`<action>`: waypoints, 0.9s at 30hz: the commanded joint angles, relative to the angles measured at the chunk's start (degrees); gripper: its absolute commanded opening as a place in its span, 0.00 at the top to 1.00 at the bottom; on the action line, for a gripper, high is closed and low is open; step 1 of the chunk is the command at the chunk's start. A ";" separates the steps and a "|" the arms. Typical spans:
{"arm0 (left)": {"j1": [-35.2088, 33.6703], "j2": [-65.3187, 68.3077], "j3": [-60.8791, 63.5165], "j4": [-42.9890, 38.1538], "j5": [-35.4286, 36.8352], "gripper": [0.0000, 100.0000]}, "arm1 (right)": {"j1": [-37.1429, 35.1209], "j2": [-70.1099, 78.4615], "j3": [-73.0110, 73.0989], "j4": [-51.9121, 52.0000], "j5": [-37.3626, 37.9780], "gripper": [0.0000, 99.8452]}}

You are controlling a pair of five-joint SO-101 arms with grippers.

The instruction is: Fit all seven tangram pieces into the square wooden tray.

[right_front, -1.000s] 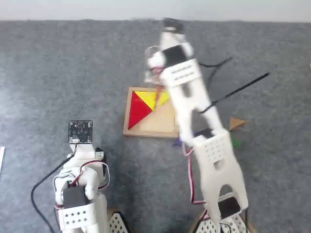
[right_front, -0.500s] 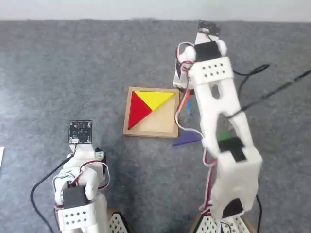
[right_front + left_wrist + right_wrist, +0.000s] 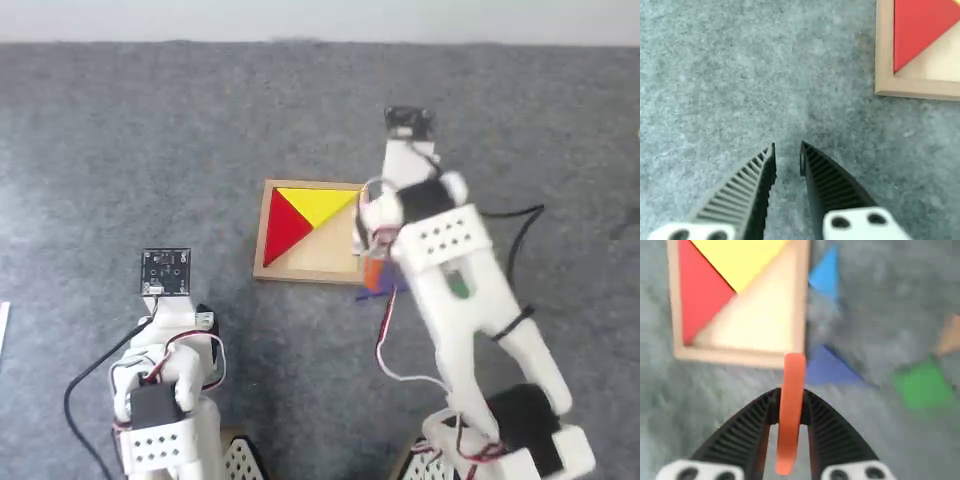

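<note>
The square wooden tray (image 3: 266,262) lies mid-table with a red triangle (image 3: 283,230) and a yellow triangle (image 3: 318,204) in it. My right gripper (image 3: 373,262) hangs just off the tray's near right corner, shut on an orange piece (image 3: 790,410) held on edge. On the cloth beside the tray (image 3: 801,305) lie a blue triangle (image 3: 826,276), a purple triangle (image 3: 830,369), a green square (image 3: 922,385) and a tan piece (image 3: 950,340). My left gripper (image 3: 787,150) hovers over bare cloth left of the tray's corner (image 3: 885,75), with a narrow gap between its fingers and nothing in it.
Grey cloth covers the whole table. The left arm (image 3: 165,340) is folded at the near left, well away from the tray. The right arm's body (image 3: 450,270) covers most of the loose pieces in the high view. A white sheet edge (image 3: 3,325) shows at far left.
The right arm swung from the tray's far edge to its right side, then drew back to the near right corner. The left arm stayed still.
</note>
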 commanded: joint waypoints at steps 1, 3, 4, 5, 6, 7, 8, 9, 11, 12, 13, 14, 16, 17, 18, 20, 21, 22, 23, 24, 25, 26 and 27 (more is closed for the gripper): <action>0.18 -1.05 -0.66 0.18 0.00 0.92 | -1.71 -0.22 7.74 -24.04 -8.62 0.99; 0.18 -1.05 -0.66 0.18 0.00 0.92 | -2.51 3.56 9.76 -33.45 -14.42 0.99; 0.18 -1.05 -0.66 0.18 0.00 0.92 | -3.12 5.76 10.02 -36.97 -16.53 0.99; 0.18 -1.05 -0.66 0.18 0.00 0.92 | -3.65 7.87 9.93 -39.08 -17.67 0.99; 0.18 -1.05 -0.66 0.18 0.00 0.92 | -4.09 9.89 9.76 -41.19 -18.37 0.99; 0.18 -1.05 -0.66 0.18 0.00 0.92 | -4.53 11.91 9.32 -43.47 -18.99 0.99; 0.18 -1.05 -0.66 0.18 0.00 0.92 | -4.70 14.02 8.88 -45.76 -19.52 0.99; 0.18 -1.05 -0.66 0.18 0.00 0.92 | -4.53 15.69 8.44 -47.52 -20.22 0.99; 0.18 -1.05 -0.66 0.18 0.00 0.92 | -3.65 18.07 8.26 -49.19 -20.66 0.99; 0.18 -1.05 -0.66 0.18 0.00 0.92 | -3.21 18.51 8.26 -48.92 -20.66 0.99; 0.18 -1.05 -0.66 0.18 0.00 0.92 | -2.86 18.51 8.35 -48.40 -20.66 0.99; 0.18 -1.05 -0.66 0.18 0.00 0.92 | -2.59 18.51 8.35 -47.87 -20.66 0.99; 0.18 -1.05 -0.66 0.18 0.00 0.92 | -2.15 18.07 8.44 -46.73 -20.57 0.99; 0.18 -1.05 -0.66 0.18 0.00 0.92 | -2.07 18.07 8.44 -46.55 -20.57 0.99; 0.18 -1.05 -0.66 0.18 0.00 0.92 | -2.07 18.07 8.44 -46.46 -20.57 0.99; 0.18 -1.05 -0.66 0.18 0.00 0.92 | -2.07 18.42 8.44 -46.55 -20.57 0.95; 0.18 -1.05 -0.66 0.18 0.00 0.92 | -2.07 18.51 8.44 -46.55 -20.57 0.91; 0.18 -1.05 -0.66 0.18 0.00 0.92 | -2.07 18.51 8.44 -46.55 -20.57 0.87; 0.18 -1.05 -0.66 0.18 0.00 0.92 | -2.07 18.51 8.44 -46.55 -20.57 0.83; 0.18 -1.05 -0.66 0.18 0.00 0.92 | -2.07 18.51 8.44 -46.55 -20.57 0.79; 0.18 -1.05 -0.66 0.18 0.00 0.92 | -2.07 18.51 8.44 -46.64 -20.57 0.77; 0.18 -1.05 -0.66 0.18 0.00 0.92 | -1.98 18.51 8.44 -46.64 -20.48 0.77; 0.18 -1.05 -0.66 0.18 0.00 0.92 | -1.89 18.51 8.35 -46.73 -20.13 0.78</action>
